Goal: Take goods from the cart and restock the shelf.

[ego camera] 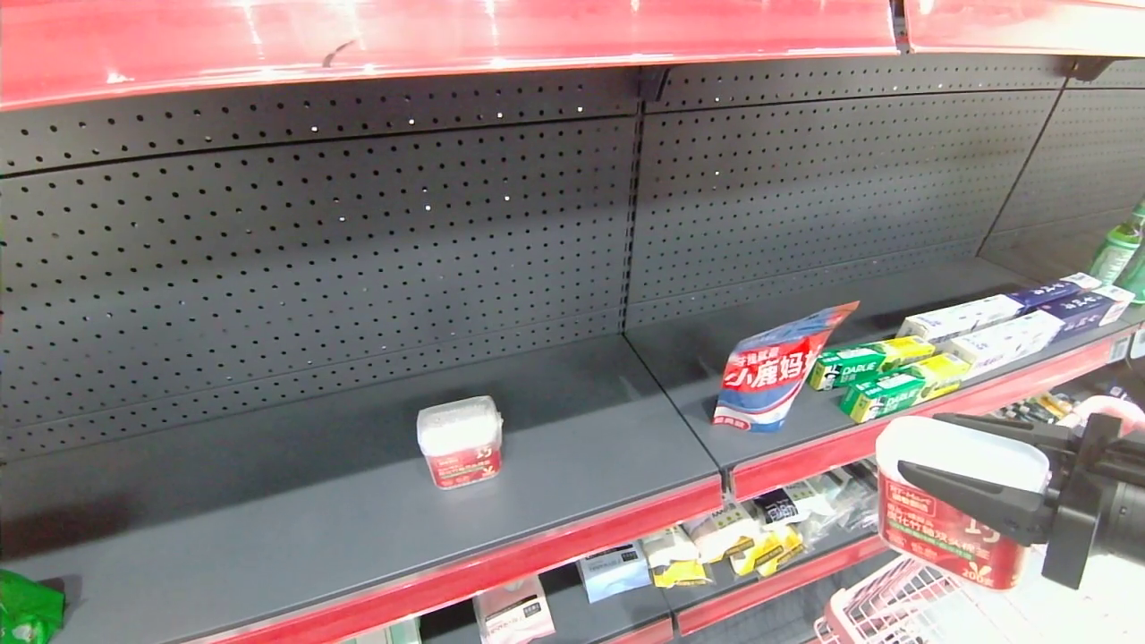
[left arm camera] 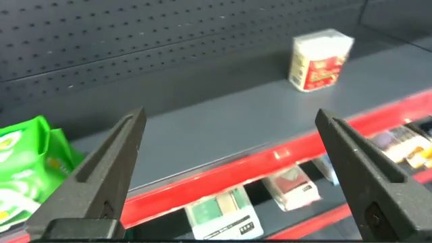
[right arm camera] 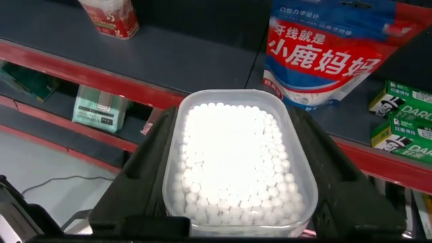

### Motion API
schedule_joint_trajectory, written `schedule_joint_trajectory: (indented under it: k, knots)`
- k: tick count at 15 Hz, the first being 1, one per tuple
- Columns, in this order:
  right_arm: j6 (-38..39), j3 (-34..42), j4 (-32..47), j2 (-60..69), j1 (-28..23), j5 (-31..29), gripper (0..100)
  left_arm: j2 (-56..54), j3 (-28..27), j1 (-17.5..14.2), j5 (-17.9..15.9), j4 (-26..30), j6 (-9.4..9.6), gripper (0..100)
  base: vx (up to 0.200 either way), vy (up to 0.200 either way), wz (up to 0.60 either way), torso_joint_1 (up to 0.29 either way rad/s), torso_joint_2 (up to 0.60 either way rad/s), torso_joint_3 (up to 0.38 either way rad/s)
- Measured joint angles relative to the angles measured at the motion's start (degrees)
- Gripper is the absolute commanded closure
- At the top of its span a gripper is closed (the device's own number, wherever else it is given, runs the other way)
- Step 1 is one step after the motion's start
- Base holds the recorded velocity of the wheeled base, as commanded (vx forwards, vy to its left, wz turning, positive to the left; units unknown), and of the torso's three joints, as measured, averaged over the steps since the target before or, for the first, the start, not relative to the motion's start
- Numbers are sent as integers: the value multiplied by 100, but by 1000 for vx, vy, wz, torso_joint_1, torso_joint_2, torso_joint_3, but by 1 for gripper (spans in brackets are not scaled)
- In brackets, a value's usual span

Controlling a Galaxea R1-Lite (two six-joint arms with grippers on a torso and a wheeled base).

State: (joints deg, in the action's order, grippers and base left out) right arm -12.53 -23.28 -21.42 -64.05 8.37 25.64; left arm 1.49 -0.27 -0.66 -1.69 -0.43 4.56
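The shelf (ego camera: 358, 501) is a dark deck with a red front lip, in two bays, and most of its left bay is bare. The cart (ego camera: 894, 617) shows as white wire low at the right, below that lip.

The right gripper (ego camera: 930, 447) hangs over the cart, its jaws closed on a tub of cotton swabs (ego camera: 962, 510) held upright, out in front of the right bay and lower than the deck. The left gripper (left arm camera: 226, 135) sits before the left bay's front edge, jaws spread wide and holding nothing.

Placing the held tub likely means lifting it over the lip and carrying it inward to the robot's left, since a matching tub (ego camera: 459, 441) stands mid-deck in the left bay. A leaning red-and-blue pouch (ego camera: 774, 367) stands behind the held tub, with green boxes (ego camera: 881, 376) beside it along the right bay's front edge, so going straight in looks crowded. A green packet (ego camera: 27, 608) lies at the shelf's left front corner.
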Motion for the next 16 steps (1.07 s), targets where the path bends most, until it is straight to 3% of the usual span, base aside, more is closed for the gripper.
schedule_joint_trajectory:
  k: [2, 4, 7, 9, 11, 12, 13, 16]
  knots:
    - [44, -11, -1, 41, 0, -2, 100, 24, -127, 4, -2, 16, -22, 0, 0, 0, 0, 0, 0, 0]
    - [60, -11, -1, 74, 0, -7, 100, 328, -623, 4, -11, -4, -189, 0, 0, 0, 0, 0, 0, 0]
    - [63, 30, 10, 72, 28, -10, 100, 1793, -1979, 30, -87, -145, -521, 0, 0, 0, 0, 0, 0, 0]
    - [71, 17, 7, 71, 27, -7, 100, 2890, -2679, 45, -30, -211, -513, 0, 0, 0, 0, 0, 0, 0]
    - [127, 5, 0, 51, 0, -10, 100, 3740, -3076, 48, 0, -250, -304, 0, 0, 0, 0, 0, 0, 0]
    - [184, 0, 0, 41, -2, -10, 100, 4116, -3211, 52, -51, -244, -29, 0, 0, 0, 0, 0, 0, 0]
    - [200, -2, 0, 35, -4, -10, 100, 4415, -3294, 59, -288, -191, 302, 0, 0, 0, 0, 0, 0, 0]
    - [261, -4, -1, 20, -4, -7, 100, 4975, -3368, 63, -906, 215, 896, 0, 0, 0, 0, 0, 0, 0]
